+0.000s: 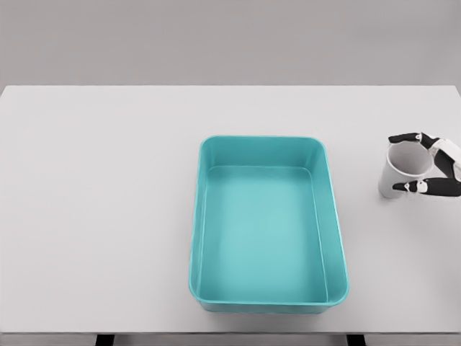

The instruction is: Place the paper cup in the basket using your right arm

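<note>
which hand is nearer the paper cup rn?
Right. The right hand is at the paper cup, fingers curled around its rim and side, right of the basket. The left hand is out of view.

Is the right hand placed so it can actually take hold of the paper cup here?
Probably yes: the right hand comes in from the right edge with dark fingers at the paper cup rim and side. Nothing stands between them.

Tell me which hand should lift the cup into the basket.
Right. The right hand already has its fingers around the cup, which stands on the table right of the basket. No left hand is in view.
</note>
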Action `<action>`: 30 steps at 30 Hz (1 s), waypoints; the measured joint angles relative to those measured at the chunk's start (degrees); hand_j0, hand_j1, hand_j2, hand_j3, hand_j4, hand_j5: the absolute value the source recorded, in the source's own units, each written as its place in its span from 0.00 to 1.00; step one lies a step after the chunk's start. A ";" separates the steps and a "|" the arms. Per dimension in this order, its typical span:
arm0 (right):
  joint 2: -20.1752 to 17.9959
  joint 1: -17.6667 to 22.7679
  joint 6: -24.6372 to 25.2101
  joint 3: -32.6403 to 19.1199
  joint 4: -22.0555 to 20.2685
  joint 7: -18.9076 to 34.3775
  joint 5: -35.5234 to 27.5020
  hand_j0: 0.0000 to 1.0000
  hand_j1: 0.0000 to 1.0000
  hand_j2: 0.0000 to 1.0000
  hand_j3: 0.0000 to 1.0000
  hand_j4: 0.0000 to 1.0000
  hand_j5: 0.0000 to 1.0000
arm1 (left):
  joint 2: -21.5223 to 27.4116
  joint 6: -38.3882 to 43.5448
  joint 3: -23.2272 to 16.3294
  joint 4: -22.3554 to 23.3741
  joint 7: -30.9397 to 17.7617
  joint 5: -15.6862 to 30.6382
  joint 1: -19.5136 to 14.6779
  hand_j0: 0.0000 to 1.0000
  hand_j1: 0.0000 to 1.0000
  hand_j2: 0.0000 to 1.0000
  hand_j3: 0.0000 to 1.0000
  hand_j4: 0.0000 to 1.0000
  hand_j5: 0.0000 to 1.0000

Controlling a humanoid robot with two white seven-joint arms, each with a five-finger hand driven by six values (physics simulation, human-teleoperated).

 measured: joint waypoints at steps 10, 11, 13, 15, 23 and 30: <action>-0.77 -3.69 -0.02 0.42 -5.23 0.03 0.24 0.64 0.64 0.64 0.64 0.64 0.64 | 0.00 0.00 0.04 -0.01 0.00 0.00 0.00 1.00 1.00 1.00 1.00 1.00 1.00; -0.79 -4.22 -0.01 0.43 -5.71 -0.01 0.23 0.64 0.64 0.64 0.64 0.64 0.64 | 0.00 0.00 0.03 -0.01 0.00 0.00 0.00 1.00 1.00 1.00 1.00 1.00 1.00; -0.91 -4.83 -0.02 0.61 -6.90 0.03 0.36 0.64 0.64 0.64 0.64 0.64 0.64 | 0.00 0.00 0.03 -0.02 0.00 0.00 0.00 1.00 1.00 1.00 1.00 1.00 1.00; -1.27 -5.19 -0.02 0.84 -8.13 0.00 0.38 0.64 0.64 0.64 0.64 0.64 0.64 | 0.00 0.00 0.02 -0.01 0.00 0.00 0.00 1.00 1.00 1.00 1.00 1.00 1.00; -1.52 -6.94 -0.02 1.12 -12.24 0.00 0.50 0.64 0.64 0.64 0.64 0.64 0.64 | 0.00 0.00 0.02 -0.02 0.00 0.00 0.00 1.00 1.00 1.00 1.00 1.00 1.00; -1.33 -9.67 -0.03 1.37 -16.52 -0.05 0.93 0.64 0.64 0.64 0.64 0.64 0.64 | 0.00 0.00 0.00 0.00 0.00 0.00 0.00 1.00 1.00 1.00 1.00 1.00 1.00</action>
